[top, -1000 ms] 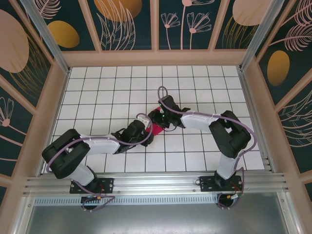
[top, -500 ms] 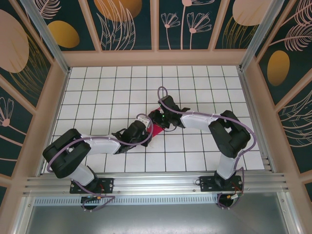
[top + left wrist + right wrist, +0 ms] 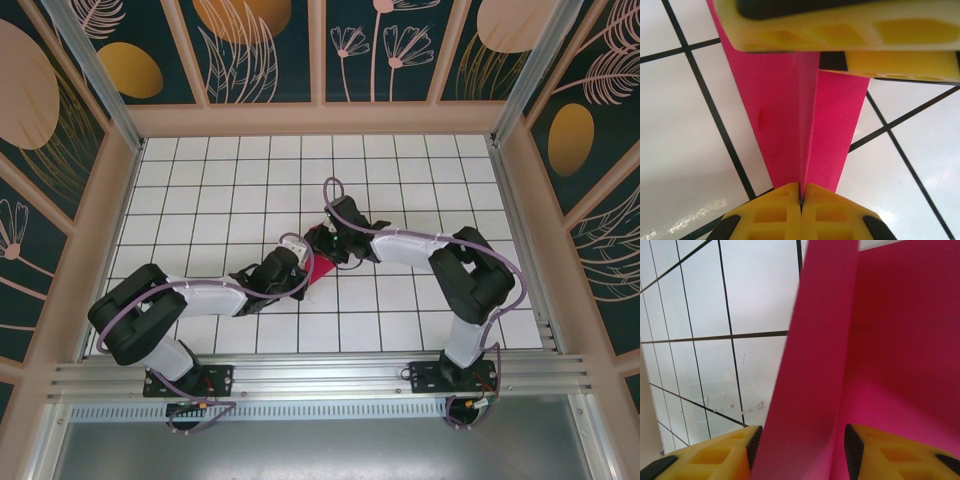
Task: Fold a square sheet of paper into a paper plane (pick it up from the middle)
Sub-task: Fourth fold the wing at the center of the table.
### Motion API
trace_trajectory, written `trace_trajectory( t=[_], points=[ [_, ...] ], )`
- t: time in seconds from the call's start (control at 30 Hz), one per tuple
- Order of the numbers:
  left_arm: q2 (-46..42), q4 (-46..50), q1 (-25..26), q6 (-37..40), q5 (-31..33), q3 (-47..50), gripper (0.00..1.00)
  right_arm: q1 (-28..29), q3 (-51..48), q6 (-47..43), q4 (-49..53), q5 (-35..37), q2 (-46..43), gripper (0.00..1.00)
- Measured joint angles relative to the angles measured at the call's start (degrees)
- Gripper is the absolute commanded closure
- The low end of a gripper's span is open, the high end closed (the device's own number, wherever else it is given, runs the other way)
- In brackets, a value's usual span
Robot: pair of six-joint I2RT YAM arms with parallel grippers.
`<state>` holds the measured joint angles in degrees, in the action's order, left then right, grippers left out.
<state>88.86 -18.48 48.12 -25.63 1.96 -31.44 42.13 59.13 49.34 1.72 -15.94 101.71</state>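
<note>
Folding looks well along but unfinished, judging by the shape: the square sheet of paper is already a narrow, pointed wedge and not yet a finished dart. On the white tiled table it lies close to the centre, a little toward 6 o'clock. The left gripper comes in from the paper's 9 o'clock, and its yellow jaws are pressed fully together on the raised centre ridge at the narrow end, pinching it. In the left wrist view the magenta-red paper spreads from that pinch into two sloping panels, wider toward 12 o'clock, with a sharp centre crease between them and a small dent on the left panel. The right gripper meets the sheet from its 12 o'clock. Its jaws stand partly apart with an upright flap of the paper between them, and whether the pads press on that flap I cannot tell. Probably left to do: sharpening the crease, folding the wings down, and setting the plane free.
</note>
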Motion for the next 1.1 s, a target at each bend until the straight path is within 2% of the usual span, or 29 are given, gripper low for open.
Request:
trace_trajectory(
  t=[0.33, 0.4, 0.47, 0.63, 0.83, 1.1],
  points=[
    [-1.3, -6.5, -2.9, -1.5, -12.2, 4.8, 1.0, -4.5, -11.6, -2.3, -4.5, -1.1, -19.5, 0.43],
    [-0.8, -7.1, -3.2, -1.7, -14.1, 5.1, 1.0, -5.0, -13.6, -2.9, -5.4, -1.6, -22.4, 0.46],
    [0.1, -8.3, -3.2, -1.7, -16.0, 5.1, 1.0, -5.0, -15.4, -3.5, -5.8, -2.5, -24.3, 0.54],
    [2.1, -9.7, -3.2, -1.9, -19.6, 5.1, 1.0, -5.0, -20.4, -3.5, -6.7, -4.2, -25.3, 0.72],
    [3.9, -10.4, -3.5, -3.2, -21.3, 5.0, 1.0, -3.9, -22.5, -3.1, -8.1, -6.9, -22.6, 0.86],
    [4.6, -10.4, -3.9, -3.8, -22.6, 4.3, 1.0, -2.6, -20.3, -3.0, -9.8, -8.2, -13.7, 0.89]
  ],
)
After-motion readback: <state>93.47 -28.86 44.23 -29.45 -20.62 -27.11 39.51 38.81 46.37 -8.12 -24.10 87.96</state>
